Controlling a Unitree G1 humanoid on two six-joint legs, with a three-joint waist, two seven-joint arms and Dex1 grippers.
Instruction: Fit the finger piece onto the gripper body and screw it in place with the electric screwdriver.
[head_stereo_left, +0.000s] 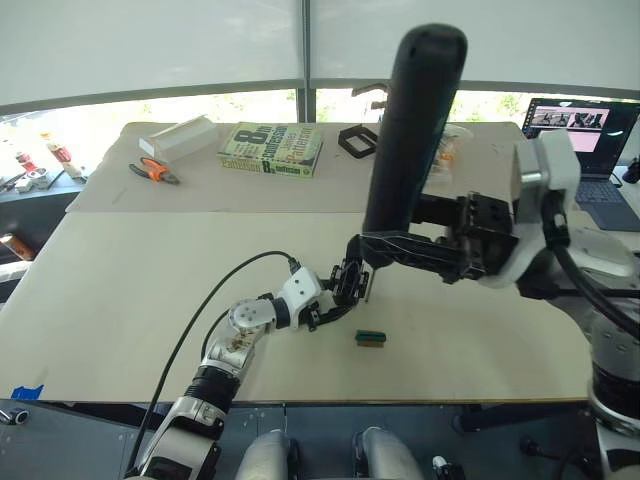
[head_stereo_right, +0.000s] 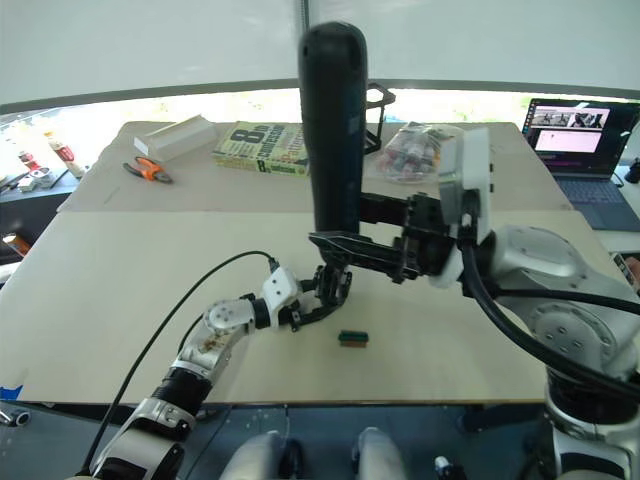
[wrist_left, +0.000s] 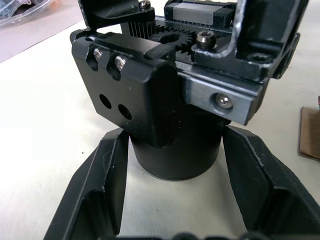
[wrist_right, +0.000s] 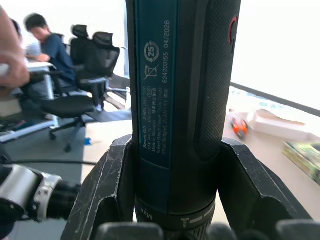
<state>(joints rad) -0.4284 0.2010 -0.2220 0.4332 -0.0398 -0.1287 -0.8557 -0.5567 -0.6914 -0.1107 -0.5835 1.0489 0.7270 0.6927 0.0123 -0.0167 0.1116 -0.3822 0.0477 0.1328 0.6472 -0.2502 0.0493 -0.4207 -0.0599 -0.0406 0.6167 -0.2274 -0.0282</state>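
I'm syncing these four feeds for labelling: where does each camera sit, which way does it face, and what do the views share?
Left eye, right eye: on the head, facing forward and down over the table; both arms show.
Left wrist: looks along the left gripper at the gripper body it clasps.
Right wrist: looks along the right gripper, clamped on the electric screwdriver, toward office chairs.
Shared: the head views show both grippers, the screwdriver and the gripper body.

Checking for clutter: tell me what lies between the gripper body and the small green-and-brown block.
Bare tabletop. In the left eye view the gripper body and the green-and-brown block sit apart, nothing between.
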